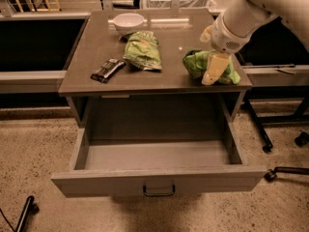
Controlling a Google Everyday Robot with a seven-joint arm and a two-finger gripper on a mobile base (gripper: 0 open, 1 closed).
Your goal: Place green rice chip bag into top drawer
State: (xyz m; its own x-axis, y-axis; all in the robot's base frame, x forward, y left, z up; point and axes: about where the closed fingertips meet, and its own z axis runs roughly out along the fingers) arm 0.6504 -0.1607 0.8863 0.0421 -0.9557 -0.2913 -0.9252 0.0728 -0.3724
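The bright green, wrinkled rice chip bag (195,63) lies on the right side of the table top. My gripper (214,70) hangs from the white arm at the upper right and sits right over the bag, covering its middle. The top drawer (157,180) is pulled wide open below the table top, with its grey front panel and dark handle (158,192) toward the camera. Its inside shows nothing in it.
A paler olive-green bag (143,51) lies mid-table, a dark wrapped bar (106,70) to its left, a white bowl (128,22) at the back. Chair legs with castors (270,146) stand to the right of the table.
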